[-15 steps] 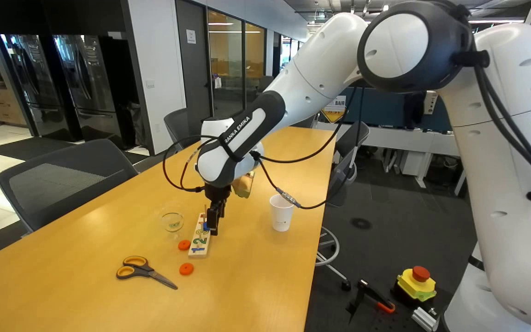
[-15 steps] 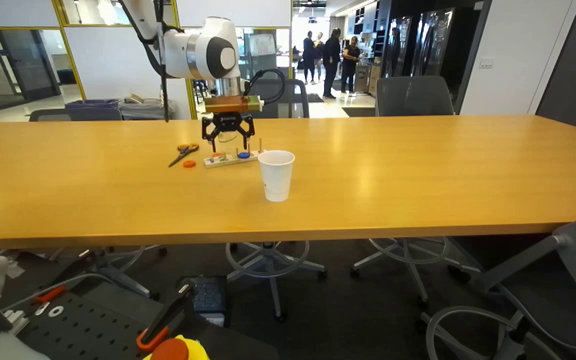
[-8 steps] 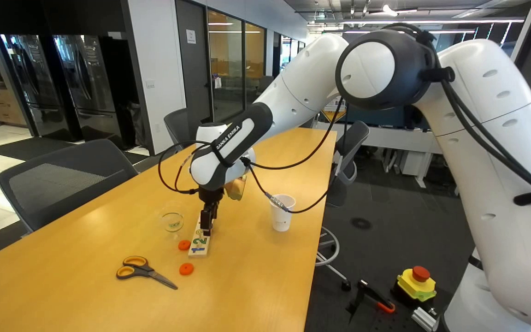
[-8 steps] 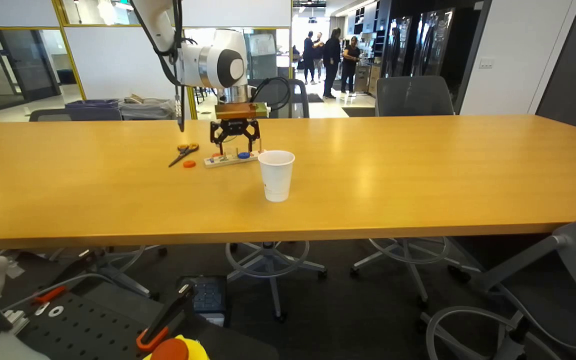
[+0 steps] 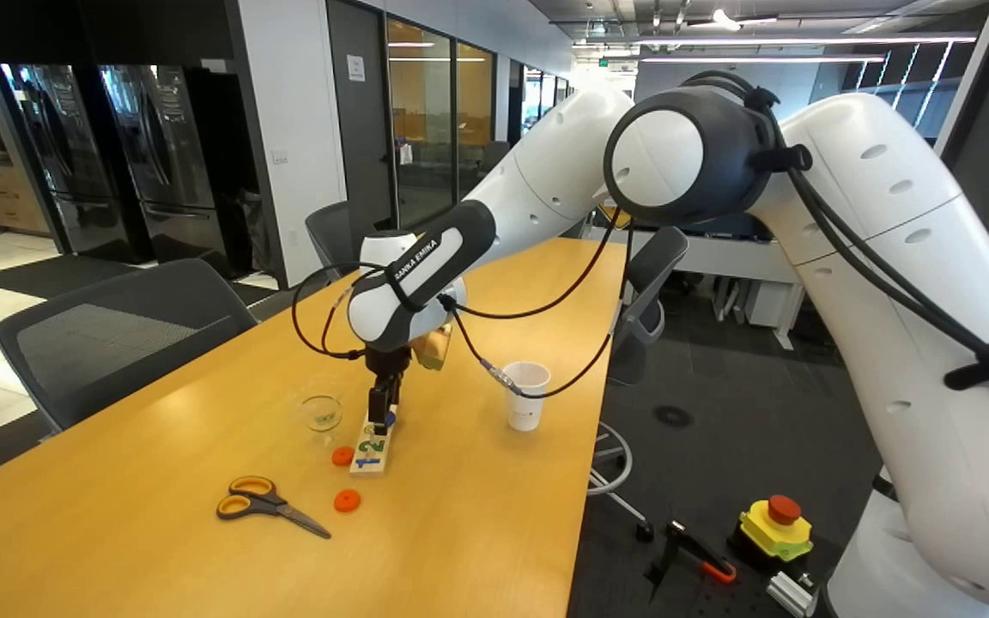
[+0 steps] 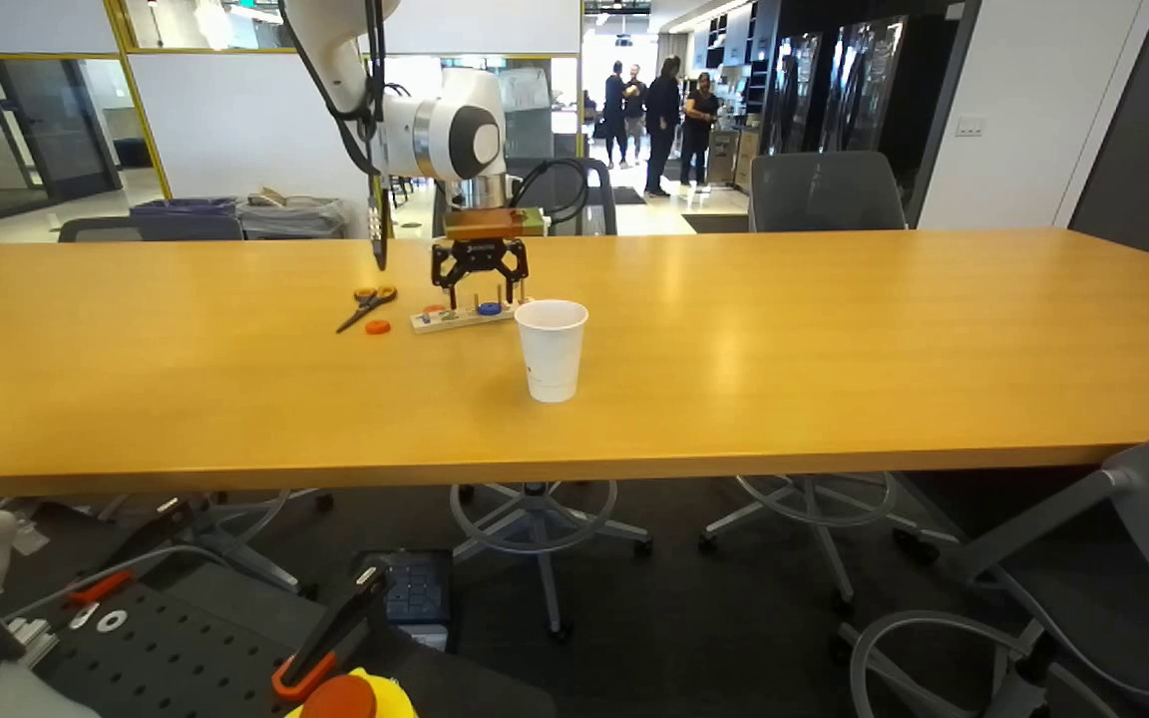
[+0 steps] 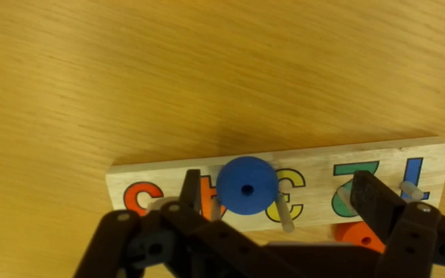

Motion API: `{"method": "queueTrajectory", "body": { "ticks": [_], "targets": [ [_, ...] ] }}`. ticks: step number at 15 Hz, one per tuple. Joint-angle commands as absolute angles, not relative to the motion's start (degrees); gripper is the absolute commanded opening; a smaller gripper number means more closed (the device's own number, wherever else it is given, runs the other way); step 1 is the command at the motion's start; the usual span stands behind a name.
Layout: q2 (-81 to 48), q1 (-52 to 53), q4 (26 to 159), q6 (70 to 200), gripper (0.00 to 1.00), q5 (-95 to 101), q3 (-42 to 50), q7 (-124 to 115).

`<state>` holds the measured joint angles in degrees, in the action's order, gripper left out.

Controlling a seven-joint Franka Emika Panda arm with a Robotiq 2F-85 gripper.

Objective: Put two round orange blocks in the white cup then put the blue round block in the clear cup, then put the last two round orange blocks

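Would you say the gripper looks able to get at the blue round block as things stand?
Probably yes: the gripper is open, and the wrist view shows the blue round block between its fingers, top uncovered. The pegs beside it may call for care.

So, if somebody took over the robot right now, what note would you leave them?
Gripper: open, holding nothing, over the number board.
Blue round block: on that board, between the jaws but not gripped.
Two orange blocks: on the table, one beside the board, one nearer the scissors.
White cup, clear cup: on the table.
Done: the white cup's inside is hidden, so I cannot confirm its two orange blocks.
Left: blue round block into the clear cup, then the last two orange blocks; where isn't said.
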<state>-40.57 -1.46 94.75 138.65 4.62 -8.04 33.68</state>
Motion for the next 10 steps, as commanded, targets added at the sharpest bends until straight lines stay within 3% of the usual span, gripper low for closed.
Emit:
{"method": "queueTrajectory", "body": {
  "ticks": [1,10],
  "targets": [
    [-42.46,-2.58,90.37,134.31,1.00,4.99,-8.79,36.35],
    [-44.51,-2.79,86.76,130.69,1.00,4.45,-8.62,38.90]
  ]
}}
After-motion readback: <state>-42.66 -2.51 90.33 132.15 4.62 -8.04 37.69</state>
